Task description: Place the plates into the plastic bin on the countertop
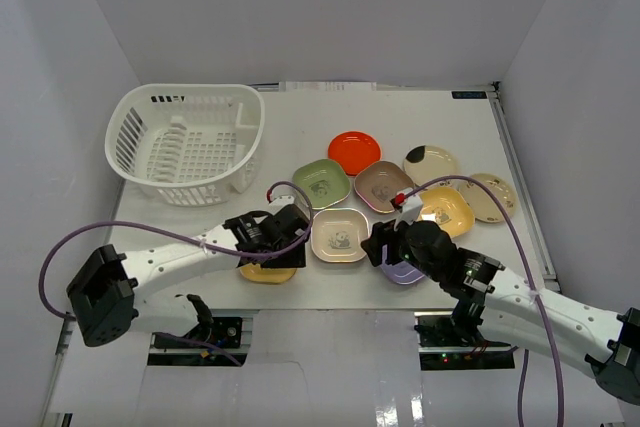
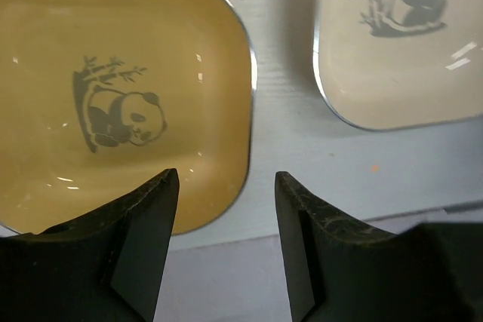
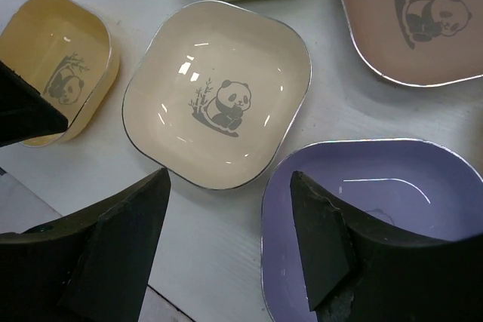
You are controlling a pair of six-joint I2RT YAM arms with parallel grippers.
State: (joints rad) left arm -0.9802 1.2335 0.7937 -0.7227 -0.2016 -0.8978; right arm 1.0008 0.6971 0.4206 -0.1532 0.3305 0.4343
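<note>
- My left gripper [image 2: 226, 179] is closest. Its two black fingers are apart and hold nothing.
- The edge of the yellow panda plate [image 2: 113, 96] sits in the gap. One finger is over the plate and one is over the worktop [image 1: 300, 122].
- My right gripper [image 3: 230, 179] is open too, with nothing in it. The edge of the purple plate [image 3: 377, 216] lies in its gap.
- The cream panda plate [image 3: 219, 103] is at 9 o'clock from that gripper, just beside the purple one.
- The brown plate [image 3: 415, 20] is at 12 o'clock.
- The plastic bin [image 1: 125, 142] stands at 10 o'clock on the worktop, well apart from both grippers.
- All the plates I can see lie on the worktop, outside the bin.
</note>
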